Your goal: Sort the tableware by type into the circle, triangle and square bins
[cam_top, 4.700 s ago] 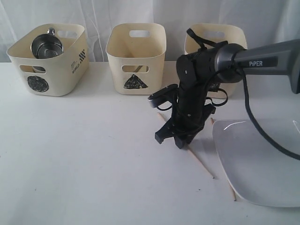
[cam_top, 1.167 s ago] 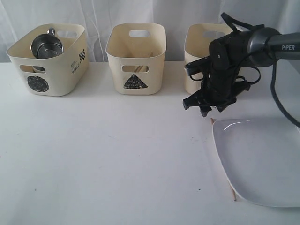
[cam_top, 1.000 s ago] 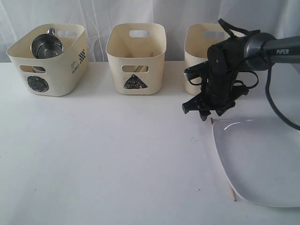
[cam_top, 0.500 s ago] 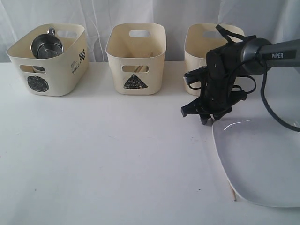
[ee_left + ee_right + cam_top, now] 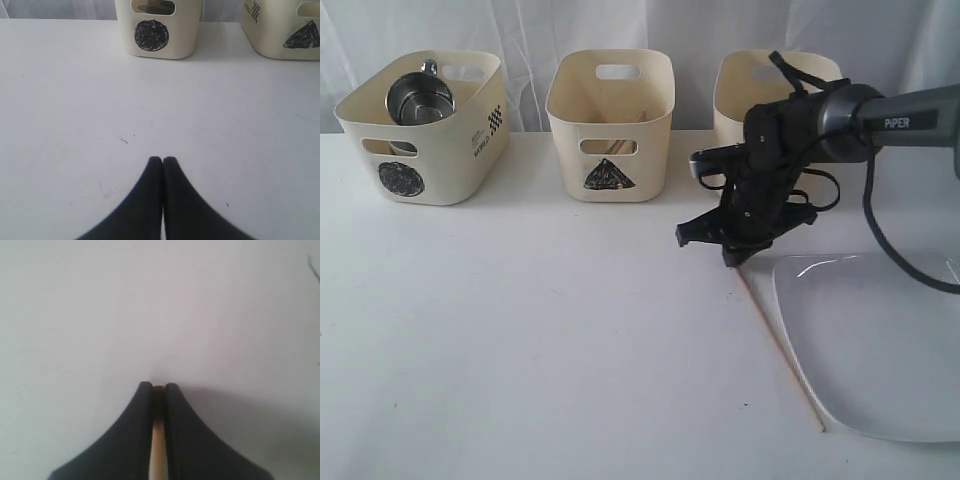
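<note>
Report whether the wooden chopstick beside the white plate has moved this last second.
Yes. The wooden chopstick, far end held by the right gripper, swung left, away from the large white squarish plate.

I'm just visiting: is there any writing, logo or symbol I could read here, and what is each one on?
"PiPER": white letters on the dark robot arm.
Black painted circle, no words: front of the left tub.
Black print and a checkered patch on that tub's side: too small to read.
Black painted triangle: front of the middle tub.
Right tub: its front is hidden behind the arm, so no mark shows.
</note>
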{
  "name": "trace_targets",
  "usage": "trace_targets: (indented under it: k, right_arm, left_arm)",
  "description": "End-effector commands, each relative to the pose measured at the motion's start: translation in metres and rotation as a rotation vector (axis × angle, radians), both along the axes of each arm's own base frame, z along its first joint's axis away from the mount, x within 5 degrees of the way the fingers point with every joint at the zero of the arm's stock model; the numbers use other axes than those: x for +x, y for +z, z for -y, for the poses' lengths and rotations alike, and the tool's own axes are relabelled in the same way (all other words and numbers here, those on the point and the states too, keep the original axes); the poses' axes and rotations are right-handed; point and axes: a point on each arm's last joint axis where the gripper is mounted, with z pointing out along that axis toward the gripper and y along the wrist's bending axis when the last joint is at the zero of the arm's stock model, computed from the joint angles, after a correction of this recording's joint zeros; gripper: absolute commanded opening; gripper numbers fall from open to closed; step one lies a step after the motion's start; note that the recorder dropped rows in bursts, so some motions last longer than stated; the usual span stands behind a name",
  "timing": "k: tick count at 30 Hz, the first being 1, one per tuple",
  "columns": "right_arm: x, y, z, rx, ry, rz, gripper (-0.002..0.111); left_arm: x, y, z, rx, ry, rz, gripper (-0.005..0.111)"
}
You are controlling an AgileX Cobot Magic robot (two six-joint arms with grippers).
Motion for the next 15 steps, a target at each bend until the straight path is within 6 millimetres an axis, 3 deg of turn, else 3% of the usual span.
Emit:
trace_targets:
  k: [1, 8, 15]
  right_arm:
    - [0.0, 0.004, -0.024, 0.029, 0.052, 0.04, 0.002]
    - [0.003, 0.022, -0.063, 0.124, 0.094, 0.122, 0.0]
    - [-0.001, 0.024, -0.068, 0.108, 0.149, 0.079, 0.001]
  left_arm:
    - [0.0, -0.001, 0.0, -0.01, 0.003, 0.001, 0.0]
    - [0.0, -0.001, 0.0, -0.01, 0.003, 0.001, 0.0]
    - [0.0, -0.001, 0.0, -0.01, 0.003, 0.001, 0.0]
